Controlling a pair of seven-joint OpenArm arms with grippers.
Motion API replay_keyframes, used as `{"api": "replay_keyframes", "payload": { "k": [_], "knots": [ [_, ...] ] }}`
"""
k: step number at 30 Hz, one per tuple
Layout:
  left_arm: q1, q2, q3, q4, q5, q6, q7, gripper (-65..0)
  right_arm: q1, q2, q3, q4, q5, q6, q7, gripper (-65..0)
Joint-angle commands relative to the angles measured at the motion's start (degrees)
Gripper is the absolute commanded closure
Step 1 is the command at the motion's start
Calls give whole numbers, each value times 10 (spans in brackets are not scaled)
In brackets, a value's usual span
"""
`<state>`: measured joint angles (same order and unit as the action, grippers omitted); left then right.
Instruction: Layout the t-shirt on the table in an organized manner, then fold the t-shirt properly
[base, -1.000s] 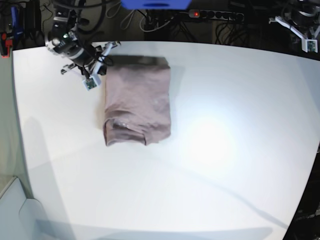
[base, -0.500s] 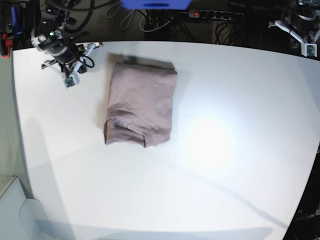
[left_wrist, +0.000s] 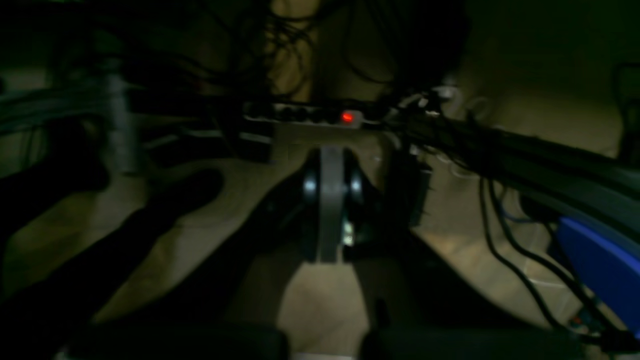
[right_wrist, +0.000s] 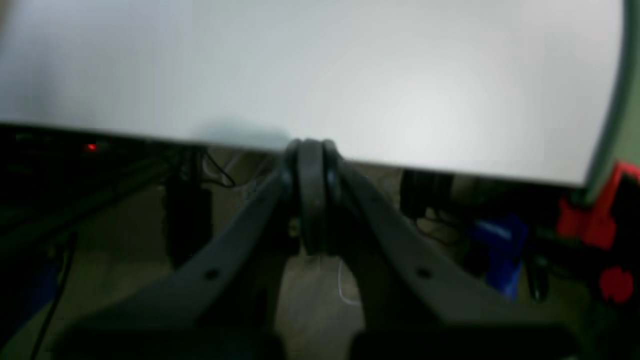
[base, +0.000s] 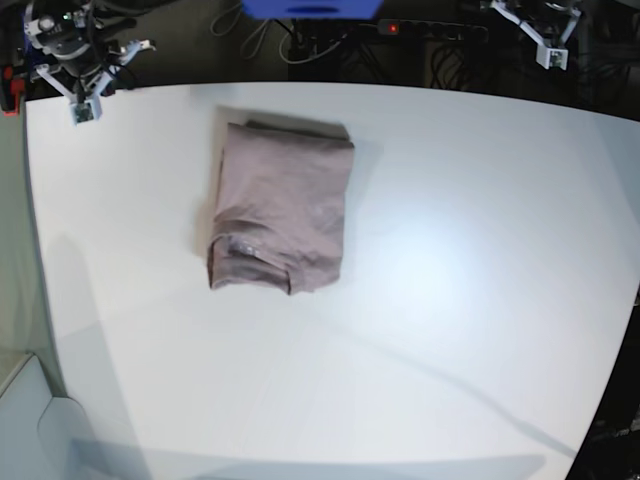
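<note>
The t-shirt (base: 280, 205) lies folded into a neat mauve rectangle on the white table (base: 450, 300), left of centre, and nothing touches it. My right gripper (base: 140, 45) hangs at the table's far left corner, well clear of the shirt. In the right wrist view this gripper (right_wrist: 310, 147) is shut and empty, over the table's edge (right_wrist: 400, 167). The left arm (base: 545, 30) is behind the table's far edge on the right. Its gripper (left_wrist: 330, 152) is shut and empty over the dark floor. Neither wrist view shows the shirt.
Behind the table run a power strip with a red light (base: 420, 28) and tangled cables (base: 300, 45). A blue object (base: 310, 8) sits at the back centre. Red parts (base: 8, 90) stand off the table's left corner.
My right gripper has pulled back from the shirt's upper left corner to the table's far left corner. The left arm has shifted left along the back. The shirt lies still.
</note>
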<state>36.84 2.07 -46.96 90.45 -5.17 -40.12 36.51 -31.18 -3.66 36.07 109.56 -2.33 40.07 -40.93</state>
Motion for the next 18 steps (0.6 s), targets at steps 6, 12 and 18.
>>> {"api": "replay_keyframes", "payload": {
  "k": [6,12,18],
  "knots": [
    [28,-23,67,-90,43,1,-75,-1,-50,5,27,9,5,-1,8,0],
    [12,-34,84,-223,65,1,-160,-1,-65,5,48,-7,4,-1,11,0],
    [-8,-76,107,-319,64,1,-211,-1,-63,5,46,-104,3,-1,81,0]
  ]
}}
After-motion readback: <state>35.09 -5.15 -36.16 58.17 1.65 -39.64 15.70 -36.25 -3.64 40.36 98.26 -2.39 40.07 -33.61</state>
